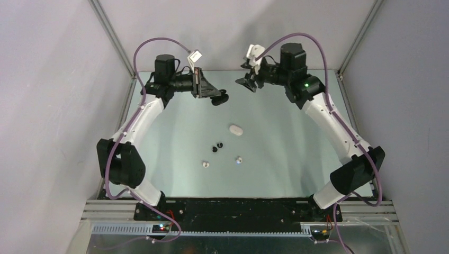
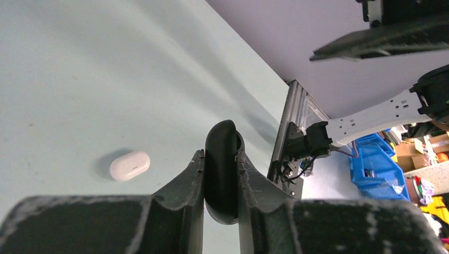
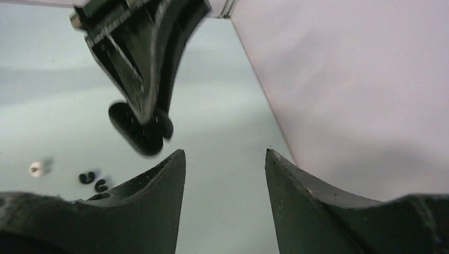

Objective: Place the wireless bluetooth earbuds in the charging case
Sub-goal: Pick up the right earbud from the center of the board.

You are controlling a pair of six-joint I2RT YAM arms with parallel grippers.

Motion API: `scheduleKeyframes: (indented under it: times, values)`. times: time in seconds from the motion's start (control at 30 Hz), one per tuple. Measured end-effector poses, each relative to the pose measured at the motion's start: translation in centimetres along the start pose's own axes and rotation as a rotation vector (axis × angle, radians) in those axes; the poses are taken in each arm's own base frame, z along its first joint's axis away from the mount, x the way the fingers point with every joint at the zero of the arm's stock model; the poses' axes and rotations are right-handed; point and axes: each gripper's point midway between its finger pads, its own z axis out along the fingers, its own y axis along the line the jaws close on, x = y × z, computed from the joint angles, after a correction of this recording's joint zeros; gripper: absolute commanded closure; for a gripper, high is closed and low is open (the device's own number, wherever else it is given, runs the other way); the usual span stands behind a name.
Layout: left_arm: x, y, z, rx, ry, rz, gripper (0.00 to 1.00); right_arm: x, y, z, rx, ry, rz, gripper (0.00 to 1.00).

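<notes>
Pinching the black case (image 2: 221, 159) edge-on, raised beyond the white case (image 1: 236, 129), the left fingers (image 2: 195, 185) hold it open, clear of the spread right fingers (image 3: 164, 206). Black earbuds (image 1: 217, 146) and white earbuds (image 1: 206, 164) lie loose on the surface (image 1: 286, 159), nearer than the white case.

Pale green tabletop (image 1: 286, 159); lilac-grey walls (image 1: 227, 26); blue bins (image 2: 376, 164), possibly storage, beyond.
</notes>
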Motion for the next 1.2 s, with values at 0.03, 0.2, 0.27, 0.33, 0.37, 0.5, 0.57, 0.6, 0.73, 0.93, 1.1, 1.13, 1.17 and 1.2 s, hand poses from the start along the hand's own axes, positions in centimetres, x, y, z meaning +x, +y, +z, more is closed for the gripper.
scheduleKeyframes:
  times: [0.03,0.2,0.27,0.33,0.37,0.5,0.57,0.6,0.73,0.93,1.1,1.13,1.17,1.2]
  values:
    - [0.0,0.1,-0.2,-0.008,-0.004,0.004,1.0,0.4,0.0,-0.4,-0.004,-0.001,0.029,0.37]
    - [0.7,1.5,-2.5,-0.084,-0.023,-0.014,1.0,5.4,2.2,-2.3,-0.07,0.053,0.155,0.38]
    - [1.1,2.5,-3.6,-0.139,-0.03,-0.024,1.0,7.7,4.2,-2.5,-0.133,0.092,0.193,0.43]
    - [1.2,3.5,-4.6,-0.193,-0.039,-0.024,1.0,9.3,5.9,-2.4,-0.192,0.128,0.221,0.5]
    - [1.3,4.0,-5.2,-0.22,-0.042,-0.022,1.0,10.0,6.8,-2.1,-0.222,0.144,0.228,0.53]
    - [2.1,5.2,-7.7,-0.329,-0.054,-0.012,1.0,12.2,10.8,-0.5,-0.361,0.202,0.199,0.67]
    - [2.5,5.3,-8.7,-0.372,-0.061,-0.006,1.0,13.4,13.4,0.6,-0.442,0.235,0.168,0.69]
    - [2.7,5.2,-9.1,-0.387,-0.063,-0.002,1.0,14.1,15.0,1.3,-0.491,0.253,0.146,0.69]
    - [3.4,4.6,-10.0,-0.425,-0.068,0.016,1.0,17.4,19.9,3.4,-0.64,0.307,0.083,0.69]
    - [4.1,3.9,-10.6,-0.447,-0.074,0.021,1.0,21.2,23.6,5.5,-0.736,0.358,0.007,0.7]
    - [4.3,2.9,-11.8,-0.465,-0.109,-0.001,1.0,23.2,25.1,8.1,-0.757,0.385,-0.02,0.75]
    - [4.2,2.7,-12.1,-0.471,-0.119,-0.004,1.0,23.4,25.2,8.9,-0.751,0.394,-0.007,0.75]
    - [4.2,2.4,-12.4,-0.478,-0.132,-0.009,1.0,23.5,25.2,9.6,-0.741,0.402,0.016,0.75]
    - [4.1,2.2,-12.7,-0.481,-0.141,-0.011,1.0,23.5,25.2,10.2,-0.725,0.414,0.06,0.75]
